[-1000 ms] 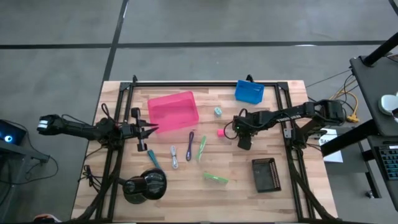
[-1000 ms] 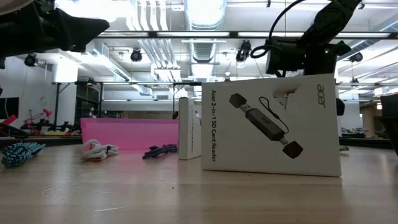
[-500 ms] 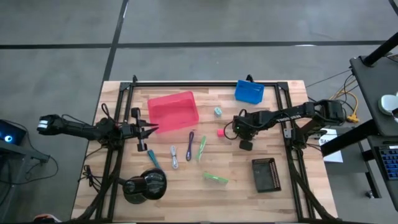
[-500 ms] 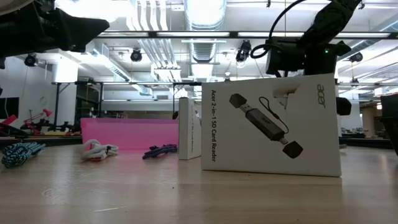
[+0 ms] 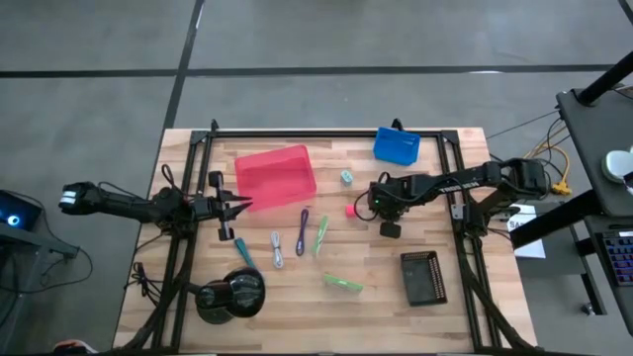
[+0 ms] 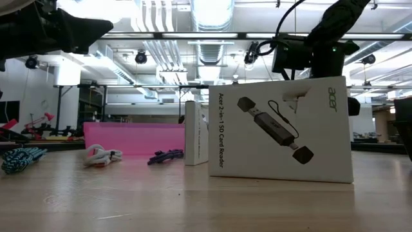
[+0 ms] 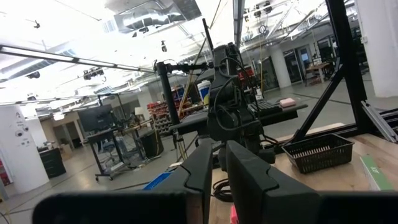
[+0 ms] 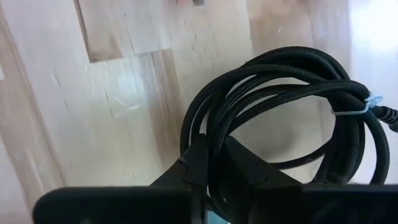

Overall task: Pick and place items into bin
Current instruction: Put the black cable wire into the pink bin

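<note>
here the right gripper (image 8: 208,163) is clenched on the black coiled braided cable (image 8: 298,106) for carrying to the pink plastic bin (image 5: 275,176); left gripper (image 5: 237,206), beside that bin, idle, fingers together.

1 pink bin (image 5: 276,175), 1 blue bin (image 5: 397,145), 3 cords (image 5: 289,243), 2 cubes (image 5: 348,194), 1 black cable (image 8: 292,118).

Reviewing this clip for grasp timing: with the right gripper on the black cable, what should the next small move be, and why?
Probably lift straight up. In the right wrist view the right gripper has its fingers pinched on a strand of the black coiled cable, whose loops hang above the table. The pink bin lies across the table, so it needs clearance first.
</note>
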You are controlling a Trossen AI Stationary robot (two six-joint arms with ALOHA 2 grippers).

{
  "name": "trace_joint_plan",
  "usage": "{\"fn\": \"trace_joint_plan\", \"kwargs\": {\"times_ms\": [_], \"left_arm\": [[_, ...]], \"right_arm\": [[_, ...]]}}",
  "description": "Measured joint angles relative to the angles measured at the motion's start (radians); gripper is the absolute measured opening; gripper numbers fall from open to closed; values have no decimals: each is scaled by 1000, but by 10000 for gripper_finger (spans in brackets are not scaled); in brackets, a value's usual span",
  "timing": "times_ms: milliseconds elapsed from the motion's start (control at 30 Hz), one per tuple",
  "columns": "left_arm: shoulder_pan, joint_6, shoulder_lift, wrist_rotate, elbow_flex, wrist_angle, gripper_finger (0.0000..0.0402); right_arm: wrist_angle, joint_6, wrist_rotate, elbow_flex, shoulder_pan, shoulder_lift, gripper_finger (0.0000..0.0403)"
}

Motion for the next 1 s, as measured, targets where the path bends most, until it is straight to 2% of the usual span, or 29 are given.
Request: {"fn": "trace_joint_plan", "kwargs": {"times_ms": [467,1000], "left_arm": [[0,0,0,0,0,0,32],[0,0,0,0,0,0,32]], "right_arm": [[-78,-3,0,91,0,-2,20],[-98,-153,0,248,0,-1,20]]}}
